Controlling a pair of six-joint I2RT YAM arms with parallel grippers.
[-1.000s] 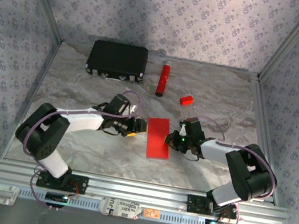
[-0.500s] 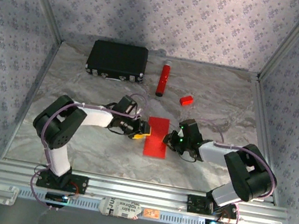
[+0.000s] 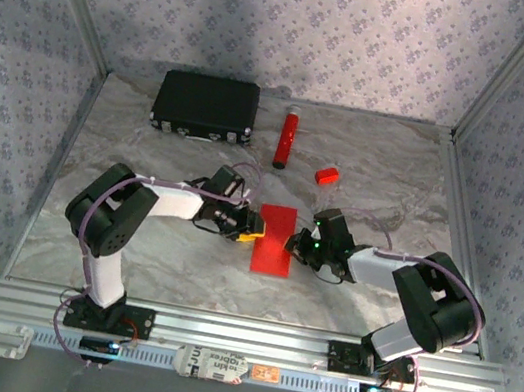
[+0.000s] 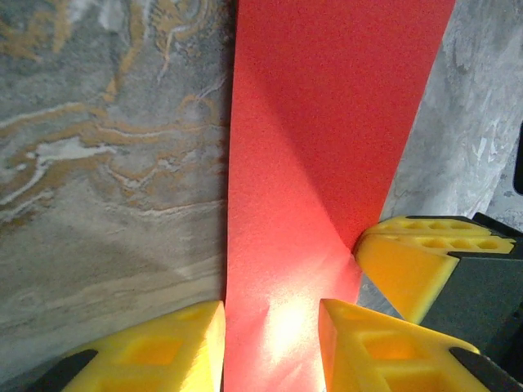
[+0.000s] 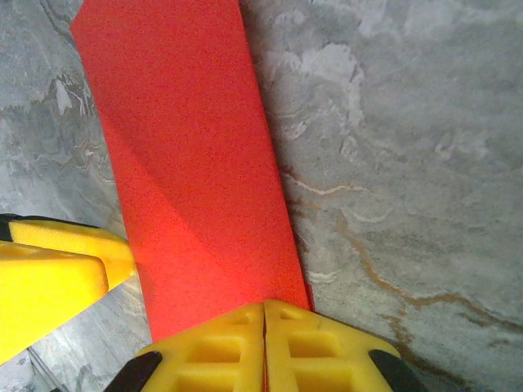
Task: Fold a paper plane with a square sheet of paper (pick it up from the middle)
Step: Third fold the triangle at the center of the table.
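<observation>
Item one, the task piece: you have a thin matte bright red sheet of paper (image 3: 274, 240), folded to a long narrow rectangle. It lies flat near the middle of the grey marble-patterned table (image 3: 132, 244), between your two arms. Item two: your left pincer (image 4: 271, 314) sits low at the sheet's left side. Its yellow foam fingers (image 4: 176, 343) stand apart, one just beside the paper's edge and the other over the paper. A strip of red runs through the gap, so the jaws are open and not clamped. Item three: your right pincer (image 5: 263, 314) sits low at the sheet's right side, its yellow fingers pressed together with no gap. The tips meet the paper's edge, but you cannot tell whether they nip it or only touch it. Item four: a black rectangular case (image 3: 206, 106) lies at the far left of the table. Item five: a red cylinder tube (image 3: 285, 139) is near the case, to its right. Item six: a small red block (image 3: 325, 176) sits right of the tube and nearer to you. All three are well apart from the sheet.
</observation>
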